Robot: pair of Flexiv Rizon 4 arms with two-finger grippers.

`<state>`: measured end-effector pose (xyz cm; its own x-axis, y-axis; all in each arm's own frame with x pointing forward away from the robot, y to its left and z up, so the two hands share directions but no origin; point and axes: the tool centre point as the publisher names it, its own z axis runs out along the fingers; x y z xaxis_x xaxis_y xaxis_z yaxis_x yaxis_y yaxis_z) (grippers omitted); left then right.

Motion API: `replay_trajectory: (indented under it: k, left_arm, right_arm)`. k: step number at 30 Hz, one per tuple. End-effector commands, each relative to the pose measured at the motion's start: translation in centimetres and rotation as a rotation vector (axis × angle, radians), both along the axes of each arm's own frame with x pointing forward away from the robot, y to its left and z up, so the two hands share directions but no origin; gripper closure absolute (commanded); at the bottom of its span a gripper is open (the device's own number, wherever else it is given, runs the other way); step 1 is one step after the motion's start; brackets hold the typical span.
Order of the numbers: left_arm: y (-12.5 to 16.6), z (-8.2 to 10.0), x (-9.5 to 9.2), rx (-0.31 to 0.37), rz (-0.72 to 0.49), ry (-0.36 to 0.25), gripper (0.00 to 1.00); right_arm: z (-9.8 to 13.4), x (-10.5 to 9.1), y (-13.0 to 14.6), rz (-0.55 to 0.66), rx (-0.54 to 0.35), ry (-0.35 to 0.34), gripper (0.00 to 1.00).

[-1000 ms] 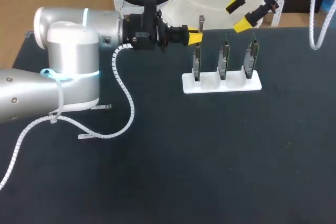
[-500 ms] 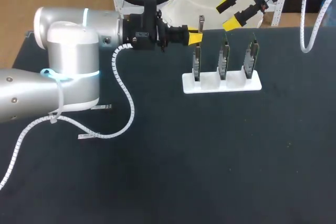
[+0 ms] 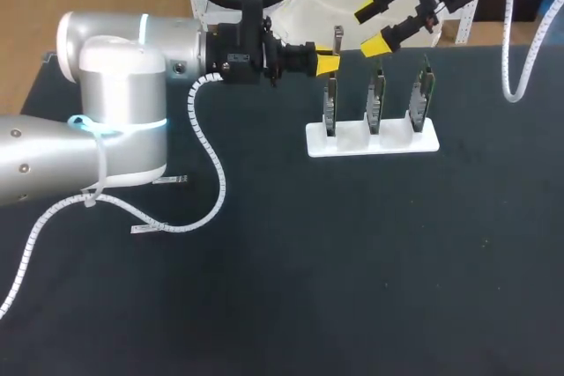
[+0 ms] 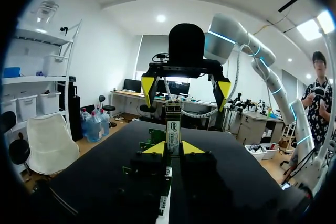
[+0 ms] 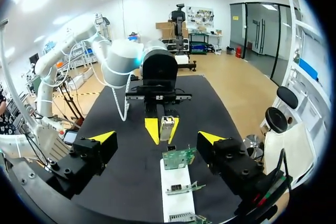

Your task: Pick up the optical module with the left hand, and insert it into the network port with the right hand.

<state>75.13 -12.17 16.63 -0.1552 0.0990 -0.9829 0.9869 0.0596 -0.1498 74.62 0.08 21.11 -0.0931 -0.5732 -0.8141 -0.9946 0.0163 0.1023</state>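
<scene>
Where the white plastic stand (image 3: 401, 143) carries three upright green network-port boards (image 3: 376, 94), the left gripper (image 3: 326, 62) hangs by its left end, clamped on the slim silver metal optical module (image 3: 338, 38). The right gripper (image 3: 370, 30) hovers spread wide beyond the stand's far side.

Left fingers (image 4: 155, 149) grip the optical module (image 4: 172, 128), seemingly upright.

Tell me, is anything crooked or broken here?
Nothing stands out. Three boards stand upright in the white holder, the left end effector grips the optical module straight, and the open right end effector faces it.
</scene>
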Motion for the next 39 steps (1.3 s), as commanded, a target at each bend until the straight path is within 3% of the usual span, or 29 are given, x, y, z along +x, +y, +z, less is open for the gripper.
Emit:
replay_trajectory:
  k: [1, 12, 39]
  left_arm:
    - [0.0, 0.0, -0.1, -0.002, 0.004, -0.003, 1.0]
    - [0.0, 0.0, -0.1, -0.002, 0.004, -0.003, 1.0]
    - [0.0, 0.0, -0.1, -0.002, 0.004, -0.003, 1.0]
  right_arm:
    - [-0.1, 0.7, 0.6, 0.018, -0.01, 0.0, 0.0]
    - [-0.1, 1.9, 1.8, 0.04, -0.014, 0.004, 0.0]
    - [-0.8, 1.6, 3.2, 0.028, -0.002, 0.043, 0.0]
